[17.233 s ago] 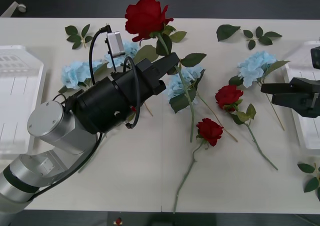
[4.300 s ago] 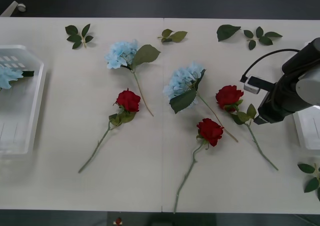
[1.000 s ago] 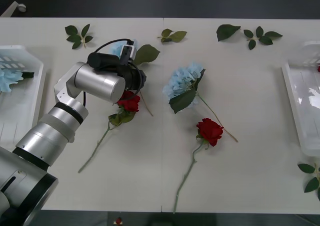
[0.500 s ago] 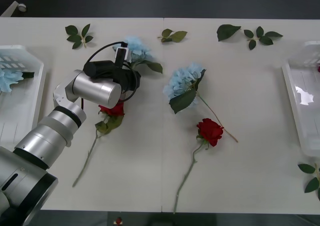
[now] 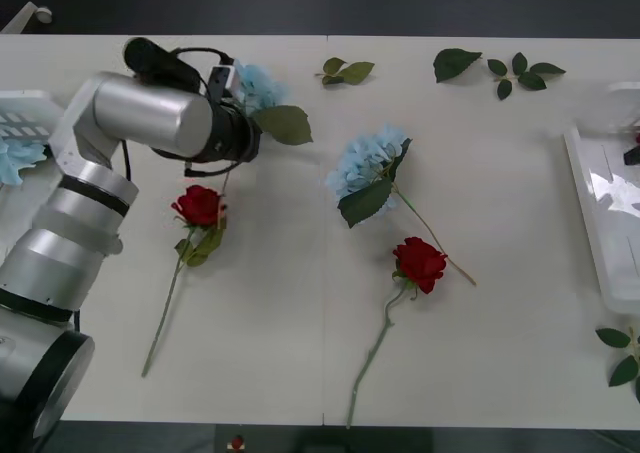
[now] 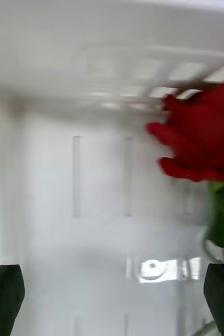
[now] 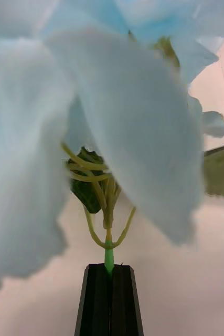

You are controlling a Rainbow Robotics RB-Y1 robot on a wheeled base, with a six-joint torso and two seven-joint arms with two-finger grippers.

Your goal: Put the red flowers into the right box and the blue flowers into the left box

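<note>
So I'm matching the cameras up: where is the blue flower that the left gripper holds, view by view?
Front view: the blue flower is left of centre, toward the table's far edge, its leaf sticking out past the left gripper.
Left wrist view: the same bloom looms close, its stem pinched between the shut black fingers.
Right wrist view: not in it.
Shared landmark: that green leaf.

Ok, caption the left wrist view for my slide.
Left gripper shut on the thin green stem of a pale sky-blue puffy flower.
</note>
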